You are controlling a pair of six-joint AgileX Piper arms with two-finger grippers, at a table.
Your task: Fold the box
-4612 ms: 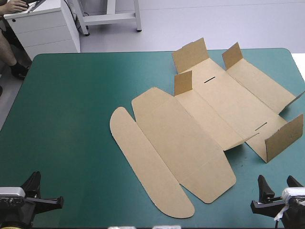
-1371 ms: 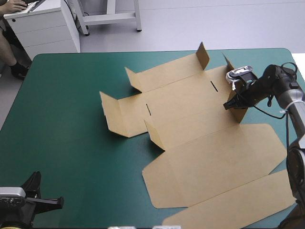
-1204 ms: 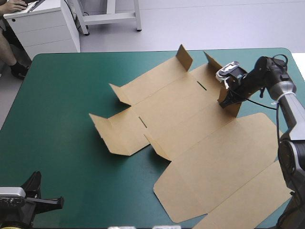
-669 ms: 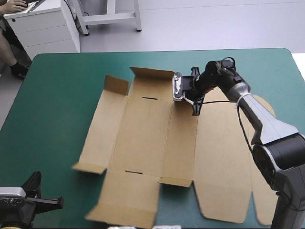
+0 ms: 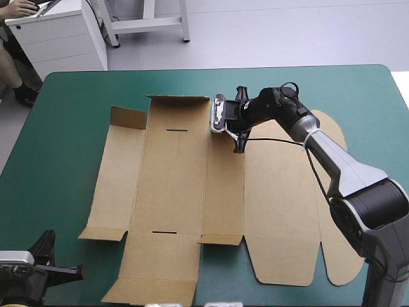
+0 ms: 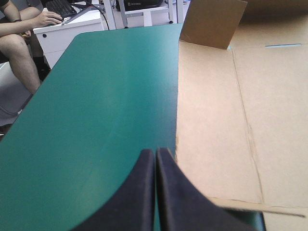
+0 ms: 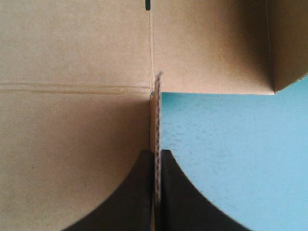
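One far-edge flap point(image 7: 157, 120) of the box point(image 5: 192, 192) is pinched in the R pincer point(image 7: 156, 155); we see the sheet flat on the desk point(image 5: 70, 147), panels running near-far. L pincer point(image 6: 155, 154) closed, empty, by its near-left corner.

1 box point(image 5: 172, 185), a single brown sheet, mid-table. 2 dark slits in it: far slit point(image 5: 176, 130), near slit point(image 5: 160, 231). 2 grippers: left gripper point(image 6: 155, 159) at the near left corner, right gripper point(image 7: 156, 161) at the box's far side. Black fingers point(image 6: 137, 192): 2 each, 4 total. 1 teal-green table point(image 5: 70, 128).
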